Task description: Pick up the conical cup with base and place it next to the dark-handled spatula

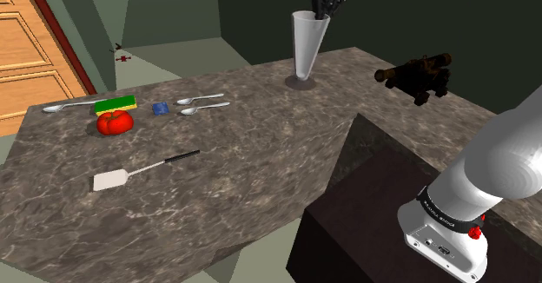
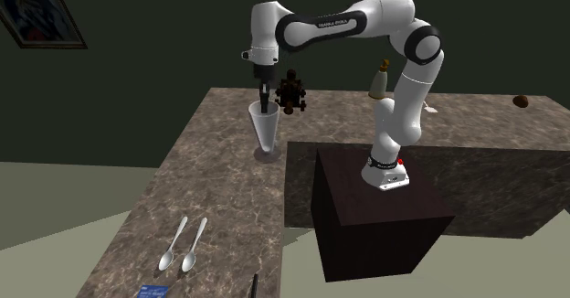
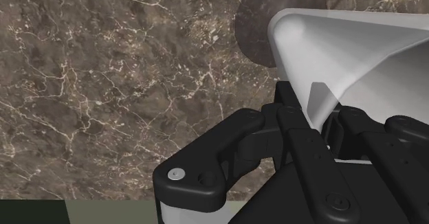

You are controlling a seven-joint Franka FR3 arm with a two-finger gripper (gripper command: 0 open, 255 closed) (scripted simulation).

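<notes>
Black fingers point(image 3: 302, 137) of the gripper point(image 3: 322, 111) clamp the rim of the conical cup point(image 3: 344, 51). One finger sits inside the mouth and one outside, with the thin pale wall pinched between them. The cup stands upright on its dark round base point(image 1: 301, 82) at the far side of the marbled counter point(image 1: 261, 160), near a toy cannon point(image 1: 417, 73). The dark-handled spatula point(image 1: 143, 170) lies well apart toward the shoulder view's lower left, on the near side of two spoons point(image 1: 201, 104) and a tomato point(image 1: 114, 121).

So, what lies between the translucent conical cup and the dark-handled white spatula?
Shoulder view: bare marble countertop from cup to spatula; two spoons lie just aside.
</notes>
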